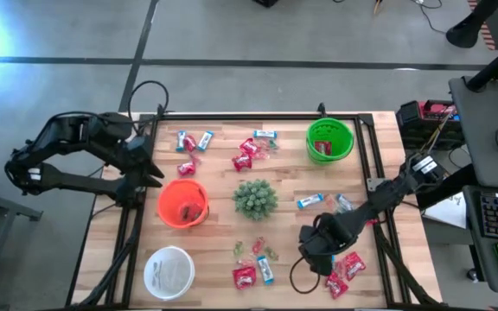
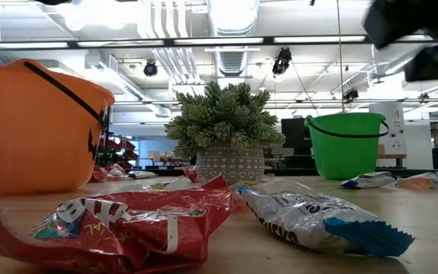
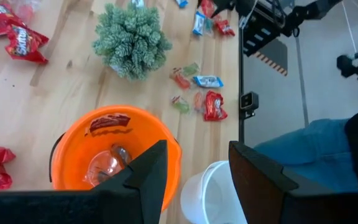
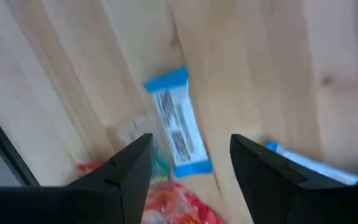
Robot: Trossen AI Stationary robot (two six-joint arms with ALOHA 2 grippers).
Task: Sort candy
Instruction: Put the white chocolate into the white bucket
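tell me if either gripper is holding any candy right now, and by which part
Nothing is held. The right gripper is open above a blue-and-white bar; the left gripper is open by the orange bowl.

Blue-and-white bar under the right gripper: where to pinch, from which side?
Pinch the blue-and-white bar across its narrow middle, coming straight down: it lies flat on the table, one long side clear. The right gripper is open above it. A red packet crowds one end.

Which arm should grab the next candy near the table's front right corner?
Right. The right gripper hangs with jaws open directly over a blue-and-white bar there. The left gripper, also open, sits by the orange bowl at the table's far-left side.
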